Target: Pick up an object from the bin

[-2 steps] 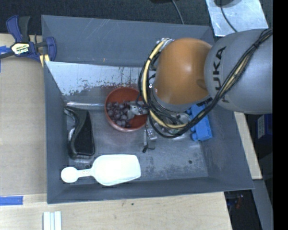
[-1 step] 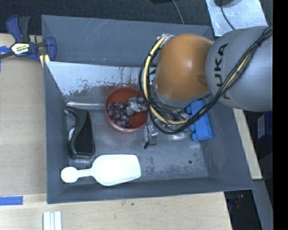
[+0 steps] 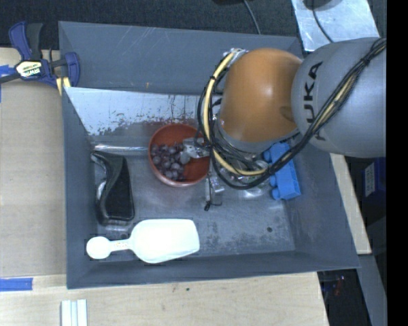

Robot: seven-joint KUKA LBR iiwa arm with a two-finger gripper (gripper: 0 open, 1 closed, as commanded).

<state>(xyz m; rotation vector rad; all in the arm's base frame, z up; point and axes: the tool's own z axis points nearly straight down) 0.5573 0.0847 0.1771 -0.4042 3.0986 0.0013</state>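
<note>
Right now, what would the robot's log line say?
pincer: right rim of red bowl | white scoop: near edge | black object: left | blue block: right

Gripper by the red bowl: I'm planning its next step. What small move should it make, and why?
Probably a short move down onto the rim of the red bowl: the gripper is astride its right side, one finger over the inside of the bowl and the other outside it.
</note>
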